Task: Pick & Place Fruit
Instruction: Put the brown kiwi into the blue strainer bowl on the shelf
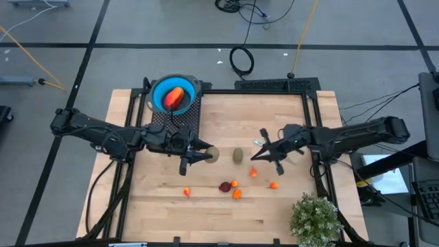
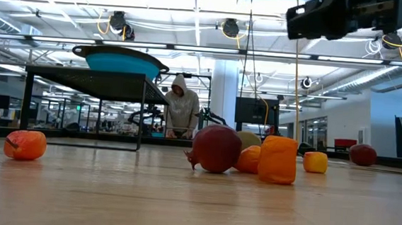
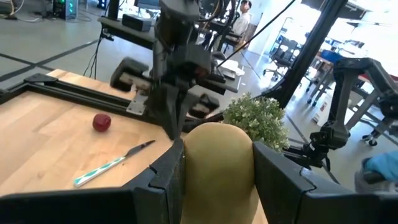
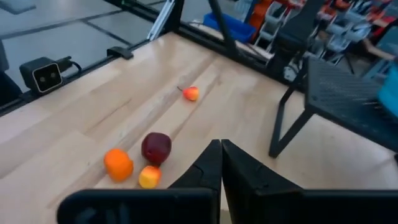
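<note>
My left gripper is shut on a tan oval fruit, held level above the table's middle. A brownish-green oval fruit lies on the table just right of it. My right gripper hovers shut beyond that, holding nothing. A dark red fruit and several tiny orange fruits lie nearer the front edge. A red-orange piece rests inside the blue bowl. My left gripper pinches the tan oval fruit by its two opposite sides between its two fingers. The fingers come in about level from the table's left. The fruit is lifted clear of the table and sticks out past the fingertips.
The blue bowl stands on a black mesh rack at the far left. A silvery-blue utensil lies near the right arm, with a small red fruit beyond it. A potted plant fills the near right corner.
</note>
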`<act>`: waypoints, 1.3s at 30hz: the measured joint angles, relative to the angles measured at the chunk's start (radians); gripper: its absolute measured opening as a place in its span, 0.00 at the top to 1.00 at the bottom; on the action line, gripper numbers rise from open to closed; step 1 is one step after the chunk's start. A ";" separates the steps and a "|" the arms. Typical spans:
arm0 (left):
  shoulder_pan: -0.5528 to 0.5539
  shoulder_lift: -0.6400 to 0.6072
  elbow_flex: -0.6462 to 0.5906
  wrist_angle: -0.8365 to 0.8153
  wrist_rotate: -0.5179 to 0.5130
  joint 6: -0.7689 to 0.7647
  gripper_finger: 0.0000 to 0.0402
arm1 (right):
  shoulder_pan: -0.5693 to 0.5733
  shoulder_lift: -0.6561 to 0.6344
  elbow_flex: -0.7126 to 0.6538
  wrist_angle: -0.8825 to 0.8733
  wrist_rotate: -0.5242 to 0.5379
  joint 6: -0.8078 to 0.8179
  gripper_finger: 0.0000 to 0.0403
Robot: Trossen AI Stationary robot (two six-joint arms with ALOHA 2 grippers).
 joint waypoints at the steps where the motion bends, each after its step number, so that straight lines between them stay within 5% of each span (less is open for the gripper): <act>1: 0.000 0.000 0.000 -0.003 0.000 -0.001 0.62 | -0.005 -0.028 -0.018 0.000 -0.001 0.000 1.00; 17: 0.000 0.000 0.000 0.010 -0.001 -0.024 0.62 | -0.013 -0.503 -0.422 0.257 0.019 0.121 1.00; 30: 0.000 0.000 0.000 0.019 -0.002 -0.033 0.62 | -0.013 -0.698 -0.500 0.178 0.022 0.178 1.00; 39: -0.013 0.000 0.000 -0.104 0.007 0.398 0.62 | -0.013 -0.703 -0.500 0.160 0.022 0.178 1.00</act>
